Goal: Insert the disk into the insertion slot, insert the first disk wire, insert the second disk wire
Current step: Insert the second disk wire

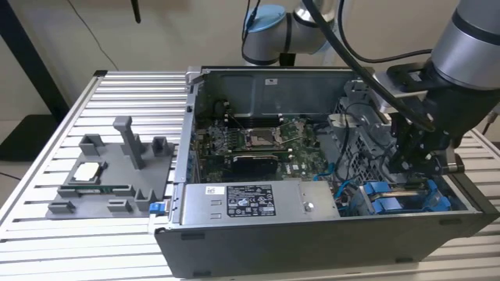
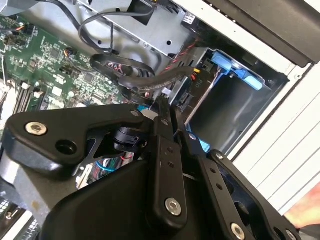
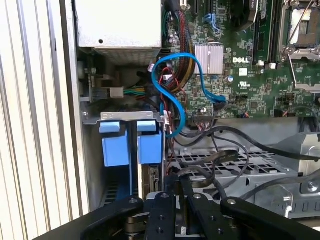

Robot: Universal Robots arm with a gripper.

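Observation:
Two bright blue carrier tabs sit in the dark drive cage at the front corner of the open computer case, on the exterior view's right. In the first wrist view the blue carrier stands in the insertion slot beside the perforated cage wall; the disk body is mostly hidden. A blue disk wire runs from the motherboard down behind the carrier. My gripper reaches into the cage. Its black fingers are nearly closed at the tips, and my gripper appears to pinch something thin.
A grey labelled power-supply box lies along the case's front. The green motherboard fills the case floor. Loose black cables loop over the cage close to the fingers. A grey fixture plate rests on the slotted table.

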